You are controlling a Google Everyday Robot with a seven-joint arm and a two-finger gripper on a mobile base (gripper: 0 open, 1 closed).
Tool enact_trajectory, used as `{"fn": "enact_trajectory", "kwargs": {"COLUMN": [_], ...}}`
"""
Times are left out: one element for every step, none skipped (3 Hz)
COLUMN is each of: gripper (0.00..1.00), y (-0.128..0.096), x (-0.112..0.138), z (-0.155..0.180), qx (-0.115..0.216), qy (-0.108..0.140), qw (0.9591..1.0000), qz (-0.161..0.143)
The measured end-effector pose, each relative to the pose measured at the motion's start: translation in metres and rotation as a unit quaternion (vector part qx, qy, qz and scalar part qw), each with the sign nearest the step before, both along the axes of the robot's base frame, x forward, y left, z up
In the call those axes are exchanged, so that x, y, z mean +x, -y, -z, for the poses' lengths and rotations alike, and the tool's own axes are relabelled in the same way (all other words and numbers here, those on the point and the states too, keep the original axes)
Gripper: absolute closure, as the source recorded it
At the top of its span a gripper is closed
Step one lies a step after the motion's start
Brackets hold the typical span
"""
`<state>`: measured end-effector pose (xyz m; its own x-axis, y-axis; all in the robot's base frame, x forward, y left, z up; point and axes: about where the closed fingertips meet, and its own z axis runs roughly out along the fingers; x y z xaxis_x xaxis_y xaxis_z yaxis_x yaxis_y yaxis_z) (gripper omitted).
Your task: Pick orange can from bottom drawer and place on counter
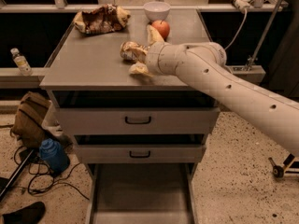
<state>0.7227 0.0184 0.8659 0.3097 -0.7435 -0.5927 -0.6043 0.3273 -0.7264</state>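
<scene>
The orange can (129,51) lies on the counter (88,59), near its middle. My gripper (144,51) is over the counter right beside the can. Its fingers (139,70) are spread wide, one above and one below the can, so the gripper is open around it. The bottom drawer (140,190) is pulled out below, and its grey floor shows nothing in it.
A red-orange apple (161,29) and a white bowl (156,9) stand just behind the gripper. A brown-and-yellow snack bag (100,18) lies at the counter's back left. A water bottle (21,62), a brown bag (30,118) and cables are on the left.
</scene>
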Motion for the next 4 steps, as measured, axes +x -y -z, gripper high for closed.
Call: {"fn": "enact_trajectory", "kwargs": {"gripper": [0.0, 0.0, 0.0, 0.0], "y": [0.0, 0.01, 0.006, -0.055], "x": [0.0, -0.041, -0.124, -0.206], "z": [-0.007, -0.039, -0.091, -0.142], "qx": [0.0, -0.013, -0.025, -0.02], "qy": [0.0, 0.01, 0.032, 0.078], "qw": [1.0, 0.9998, 0.999, 0.9967], "qz": [0.0, 0.008, 0.02, 0.001]}}
